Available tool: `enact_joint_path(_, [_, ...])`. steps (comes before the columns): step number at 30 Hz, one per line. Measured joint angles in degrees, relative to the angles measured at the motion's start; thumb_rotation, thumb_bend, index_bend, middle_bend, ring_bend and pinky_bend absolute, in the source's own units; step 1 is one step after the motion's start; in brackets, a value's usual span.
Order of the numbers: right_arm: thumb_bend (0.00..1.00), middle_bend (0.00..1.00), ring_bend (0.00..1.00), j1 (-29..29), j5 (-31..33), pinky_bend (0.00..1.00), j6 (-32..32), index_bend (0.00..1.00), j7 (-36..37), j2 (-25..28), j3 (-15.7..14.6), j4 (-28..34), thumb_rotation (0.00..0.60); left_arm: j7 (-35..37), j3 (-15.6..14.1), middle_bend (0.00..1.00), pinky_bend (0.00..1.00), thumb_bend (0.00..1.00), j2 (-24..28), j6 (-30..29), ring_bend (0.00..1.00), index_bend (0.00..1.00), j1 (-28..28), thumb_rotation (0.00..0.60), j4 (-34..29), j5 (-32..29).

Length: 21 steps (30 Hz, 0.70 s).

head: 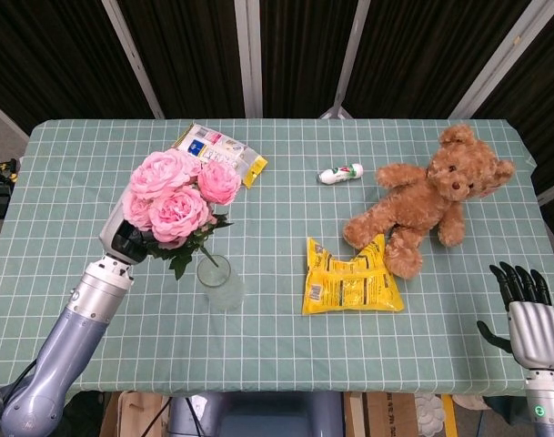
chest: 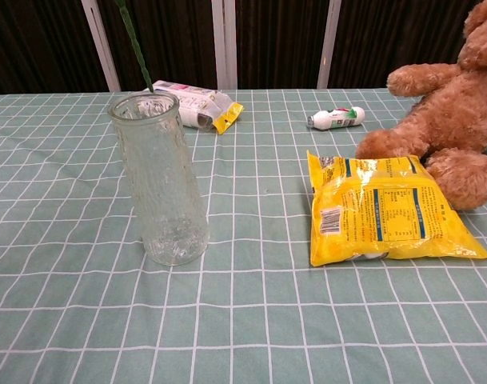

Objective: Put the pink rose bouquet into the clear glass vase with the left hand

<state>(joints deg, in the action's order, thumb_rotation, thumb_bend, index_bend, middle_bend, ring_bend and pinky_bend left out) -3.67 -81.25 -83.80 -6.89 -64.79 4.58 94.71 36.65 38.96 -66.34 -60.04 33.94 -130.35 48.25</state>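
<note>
The pink rose bouquet (head: 179, 193) is held in the air by the left hand (head: 124, 238), which is wrapped around the lower part of the bunch among the leaves. The blooms are carried above and to the left of the clear glass vase (head: 218, 281), and one green stem (chest: 137, 46) is seen in the chest view slanting down to the vase's rim — whether its tip is already inside the mouth cannot be told. The vase is stood upright on the worktop (head: 258, 346), which is covered with a green checked cloth.

Behind the bouquet, near the far edge, a white-and-yellow snack packet (head: 220, 154) is laid flat. A small white bottle (head: 340, 173) with a red and green label is laid on its side further right. A brown teddy bear (head: 431, 198) is sprawled on the right part of the worktop, and one of its legs is rested against the top edge of a yellow snack bag (head: 351, 278), which is laid flat to the right of the vase, well apart from it.

The right hand (head: 527, 314) is kept off the near right corner of the worktop — nothing is held in it, and its fingers are extended and slightly apart.
</note>
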Motion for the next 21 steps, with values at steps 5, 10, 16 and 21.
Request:
enact_joint_path(5, [0.24,0.11,0.06,0.02,0.06,0.00,0.05,0.11,0.32,0.10,0.06,-0.11,0.600,-1.11,-2.01,0.39,0.44,0.36,-1.06,0.09,0.27,0.35,0.68,0.600,1.26,0.34])
enact_joint_path(10, [0.24,0.11,0.06,0.01,0.02,0.00,0.08,0.11,0.48,0.11,0.07,-0.17,0.600,-2.87,-4.39,0.38,0.44,0.36,-2.39,-0.06,0.27,0.35,1.27,0.600,2.51,1.44])
enact_joint_path(16, [0.24,0.11,0.06,0.06,0.04,0.00,0.03,0.11,0.55,0.21,0.09,-0.10,0.600,-3.62,-7.72,0.37,0.42,0.35,-4.95,0.70,0.27,0.34,1.82,0.600,4.05,3.97])
enact_joint_path(21, [0.24,0.11,0.06,0.19,0.06,0.00,-0.18,0.11,0.95,0.41,0.17,-0.05,0.600,-1.88,-9.40,0.36,0.41,0.35,-5.57,3.52,0.27,0.34,1.84,0.600,5.32,4.37])
